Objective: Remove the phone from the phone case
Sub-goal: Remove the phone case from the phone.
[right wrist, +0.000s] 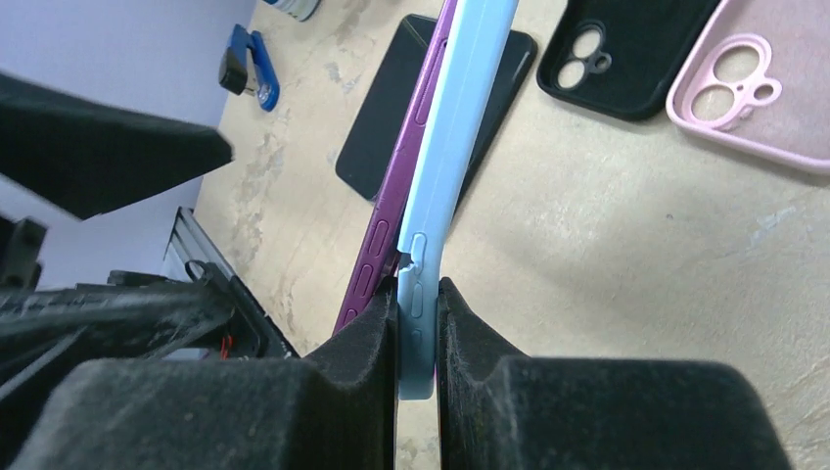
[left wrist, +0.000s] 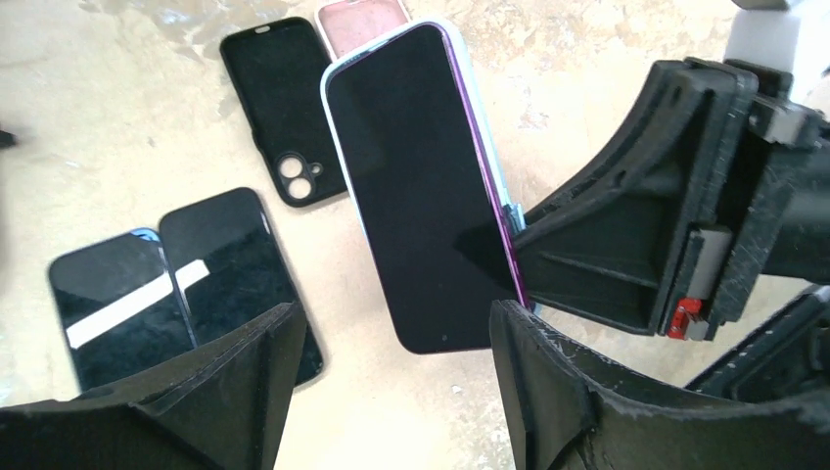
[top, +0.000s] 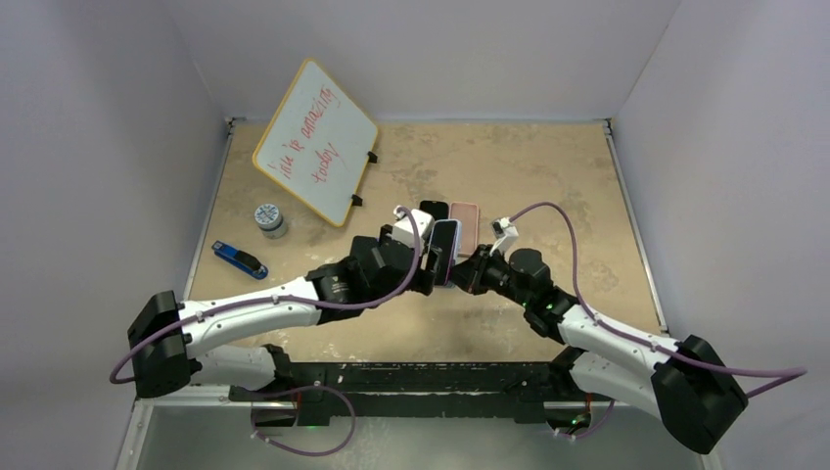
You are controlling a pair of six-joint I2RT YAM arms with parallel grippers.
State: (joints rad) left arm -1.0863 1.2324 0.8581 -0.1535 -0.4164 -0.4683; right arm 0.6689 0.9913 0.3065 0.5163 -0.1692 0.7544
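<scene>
Right gripper is pinching the light-blue phone case by its edge | purple phone is sitting partly out of the case, both tilting above the table | left gripper is gaping wide in front of the phone's lower end

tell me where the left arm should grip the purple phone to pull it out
The bare bottom end of the purple phone, across its width, from the near side: open left fingers are still short of it; right fingers pinch the blue case.
</scene>
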